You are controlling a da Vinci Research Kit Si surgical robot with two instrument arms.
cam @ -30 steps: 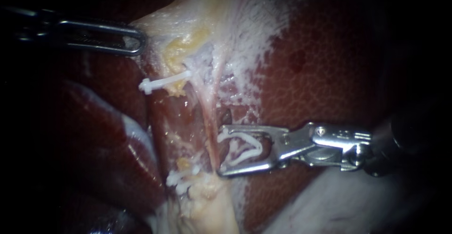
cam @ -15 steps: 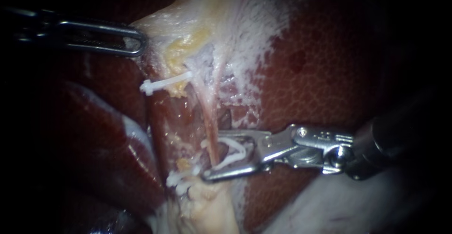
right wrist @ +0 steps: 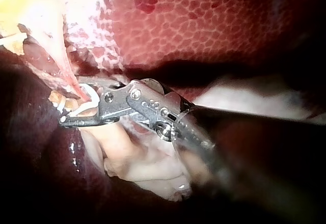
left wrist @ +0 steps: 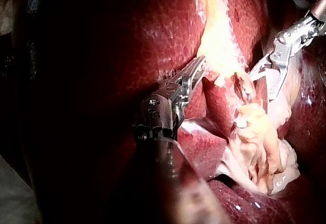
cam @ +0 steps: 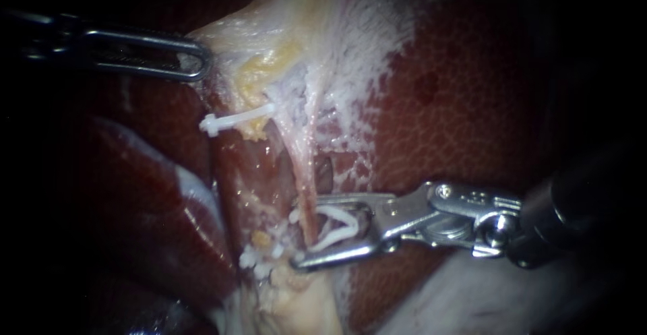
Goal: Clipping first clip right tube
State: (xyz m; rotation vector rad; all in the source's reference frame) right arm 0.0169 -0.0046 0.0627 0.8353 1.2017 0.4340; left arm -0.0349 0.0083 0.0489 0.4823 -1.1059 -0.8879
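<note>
Between the jaws of the right instrument [cam: 300, 232] sits a white clip [cam: 340, 224], its legs spread. The jaws stand wide apart and carry it from both sides. The thin pink right tube [cam: 304, 180] runs down through that gap, so the clip straddles it but has not yet been squeezed shut. I judge the placing done and the closing left, then the release. Beside it, on the tissue to the left, an upper clip [cam: 236, 120] and a lower cluster of clips [cam: 259, 257] are already closed. Further out, the left instrument [cam: 200, 62] has its jaws clamped on the pale fatty tissue [cam: 269, 32], holding it taut over the liver [cam: 458, 106].
</note>
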